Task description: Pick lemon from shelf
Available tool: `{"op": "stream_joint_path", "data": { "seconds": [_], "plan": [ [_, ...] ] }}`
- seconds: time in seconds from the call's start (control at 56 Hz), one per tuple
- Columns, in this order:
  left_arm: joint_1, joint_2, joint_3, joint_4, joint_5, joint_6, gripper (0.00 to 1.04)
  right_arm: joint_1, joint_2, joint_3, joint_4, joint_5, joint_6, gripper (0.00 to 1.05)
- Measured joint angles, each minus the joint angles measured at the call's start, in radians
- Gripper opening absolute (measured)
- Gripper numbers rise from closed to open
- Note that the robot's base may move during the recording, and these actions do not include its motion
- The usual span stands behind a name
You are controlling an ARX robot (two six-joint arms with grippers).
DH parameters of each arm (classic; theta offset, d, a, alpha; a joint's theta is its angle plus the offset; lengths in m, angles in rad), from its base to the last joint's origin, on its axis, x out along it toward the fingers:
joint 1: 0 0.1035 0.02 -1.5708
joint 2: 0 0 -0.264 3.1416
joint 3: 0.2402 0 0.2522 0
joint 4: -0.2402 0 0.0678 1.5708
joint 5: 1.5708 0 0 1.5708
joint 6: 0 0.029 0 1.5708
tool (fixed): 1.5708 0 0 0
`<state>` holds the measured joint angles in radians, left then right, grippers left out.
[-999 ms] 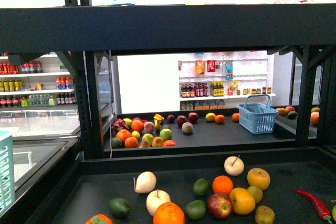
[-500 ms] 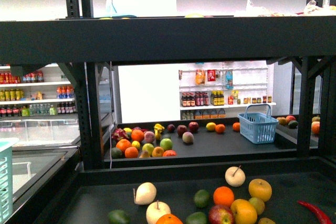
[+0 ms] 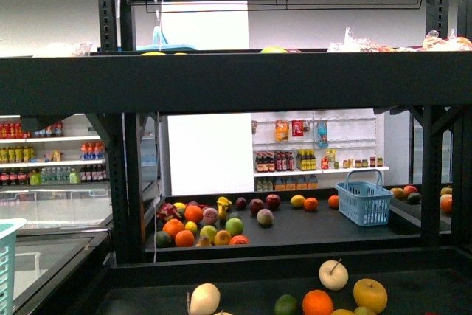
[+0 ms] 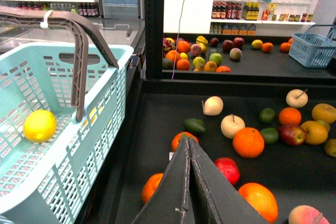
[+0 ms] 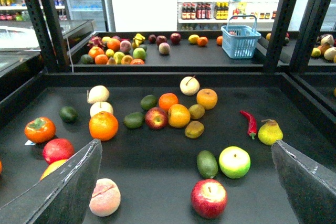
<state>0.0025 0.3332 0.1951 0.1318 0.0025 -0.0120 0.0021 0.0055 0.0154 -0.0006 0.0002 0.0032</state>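
While one lemon (image 4: 40, 126) lies in the basket (image 4: 79, 145), both grippers hold nothing.

**Lighting and Picture Quality: Even Store Light, Backlit Front View**

Front view: the white wall panel (image 3: 205, 154) behind the shelf (image 3: 243, 82) is overexposed and featureless. The shelf's front beam reads as a near-black silhouette against it, detail lost. Distant fruit is soft and slightly grainy.

Left wrist view: bright, diffuse overhead light. The teal basket (image 4: 68, 145) is well exposed; the lemon (image 4: 40, 126) shows no glare. Nearest gripper surfaces are blurred.

Right wrist view: even illumination, soft short shadows under fruit on the black deck (image 5: 157, 166). Upright posts lean outward toward the edges, indicating wide-angle distortion.
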Motion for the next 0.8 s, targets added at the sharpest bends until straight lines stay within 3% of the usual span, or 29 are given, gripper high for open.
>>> {"op": "stream_joint_path", "data": {
  "seconds": [0.393,0.5,0.732,0.803],
  "plan": [
    [0.0,-0.133,-0.117,-0.005,-0.001,0.001,0.03,0.0,0.0,0.0,0.0,0.0,0.0,0.97],
    [0.0,-0.251,-0.131,-0.129,-0.001,0.001,0.03,0.0,0.0,0.0,0.0,0.0,0.0,0.97],
    [0.0,-0.299,-0.152,-0.134,-0.003,0.001,0.03,0.0,0.0,0.0,0.0,0.0,0.0,0.97],
    [0.0,-0.323,-0.18,-0.134,-0.003,0.001,0.11,0.0,0.0,0.0,0.0,0.0,0.0,0.97]
  ]
}}
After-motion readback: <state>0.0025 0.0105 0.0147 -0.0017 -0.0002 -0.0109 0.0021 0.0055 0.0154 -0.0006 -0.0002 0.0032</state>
